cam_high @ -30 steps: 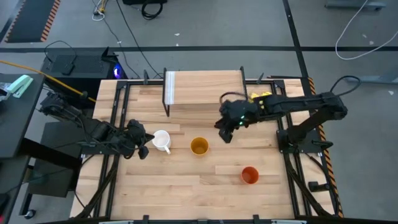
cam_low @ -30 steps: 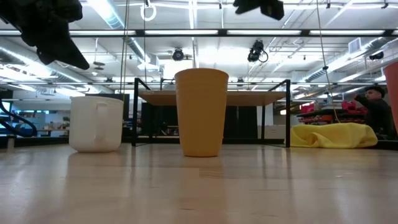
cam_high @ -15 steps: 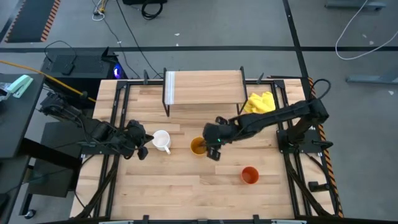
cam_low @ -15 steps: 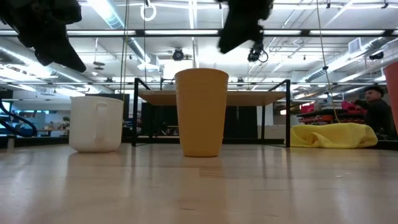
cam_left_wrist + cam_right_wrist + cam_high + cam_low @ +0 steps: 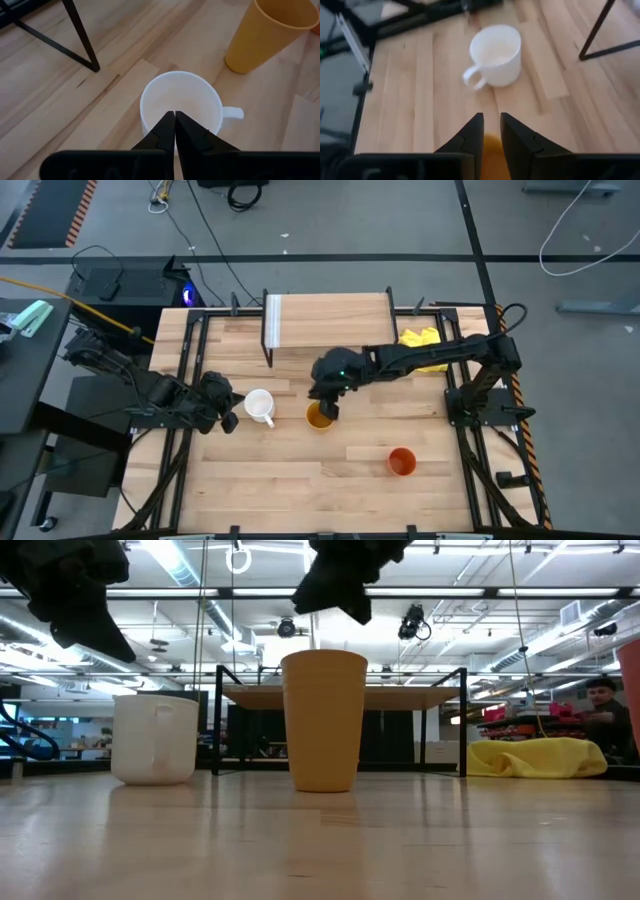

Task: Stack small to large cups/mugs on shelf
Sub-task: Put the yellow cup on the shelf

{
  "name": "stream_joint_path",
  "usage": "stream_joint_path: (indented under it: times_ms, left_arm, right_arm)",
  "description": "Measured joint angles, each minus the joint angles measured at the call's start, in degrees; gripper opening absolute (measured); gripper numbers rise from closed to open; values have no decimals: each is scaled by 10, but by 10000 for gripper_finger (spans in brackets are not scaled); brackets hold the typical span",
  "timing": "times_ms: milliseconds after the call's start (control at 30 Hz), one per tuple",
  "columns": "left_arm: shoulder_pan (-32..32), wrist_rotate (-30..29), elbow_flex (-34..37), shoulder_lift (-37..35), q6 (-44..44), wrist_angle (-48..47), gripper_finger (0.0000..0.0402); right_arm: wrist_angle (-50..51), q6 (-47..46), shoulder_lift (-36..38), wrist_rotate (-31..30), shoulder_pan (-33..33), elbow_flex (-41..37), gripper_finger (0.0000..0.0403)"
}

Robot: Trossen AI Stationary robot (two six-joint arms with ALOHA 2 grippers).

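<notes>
The white mug (image 5: 260,406) (image 5: 155,738) stands on the table with its handle toward the near right. The yellow-orange cup (image 5: 319,416) (image 5: 323,720) stands to its right, and the orange-red cup (image 5: 401,461) stands nearer the near right corner. The shelf (image 5: 328,320) stands at the far edge. My left gripper (image 5: 226,414) (image 5: 175,114) is shut and hovers just left of the mug (image 5: 181,104), above its rim. My right gripper (image 5: 325,404) (image 5: 491,122) hangs over the yellow-orange cup (image 5: 492,152), its fingers a narrow gap apart, clear of the rim in the low view (image 5: 340,585).
A yellow cloth (image 5: 420,345) (image 5: 540,755) lies right of the shelf. The shelf's black legs (image 5: 80,35) (image 5: 597,30) stand just beyond the mug. A person (image 5: 605,710) shows in the room behind. Bare wood lies along the near edge (image 5: 300,490).
My right gripper has swung from near the shelf's right leg toward the table's left, past the yellow-orange cup's right side, and now hangs over that cup. In the low view it has come down from the top edge. The cups have not moved.
</notes>
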State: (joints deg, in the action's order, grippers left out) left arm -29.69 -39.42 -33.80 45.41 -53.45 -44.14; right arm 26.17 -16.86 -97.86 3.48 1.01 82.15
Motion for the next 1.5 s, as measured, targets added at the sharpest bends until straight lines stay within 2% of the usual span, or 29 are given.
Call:
stream_joint_path:
  times_ms: [200,300,433,667,767,900,1167,1500]
  left_arm:
    - [-1,0,0,0,-4,3,11]
    - [-2,-6,0,5,-2,25,13]
    - [-2,-24,0,24,38,102,20]
    - [13,-17,0,107,176,288,16]
    - [37,9,0,141,190,321,13]
    - [80,82,0,193,188,361,14]
    - [153,225,0,269,242,506,41]
    - [164,264,0,307,241,536,56]
  right_arm:
    - [43,19,0,-41,1,-6,11]
    - [50,23,6,-61,12,-28,9]
    - [58,13,23,-107,14,-74,10]
    - [59,-43,84,-167,17,-169,10]
    - [51,-70,122,-172,25,-211,8]
    - [14,-100,153,-164,55,-268,5]
    - [-67,-90,147,-132,96,-302,43]
    - [-127,-85,125,-114,96,-302,79]
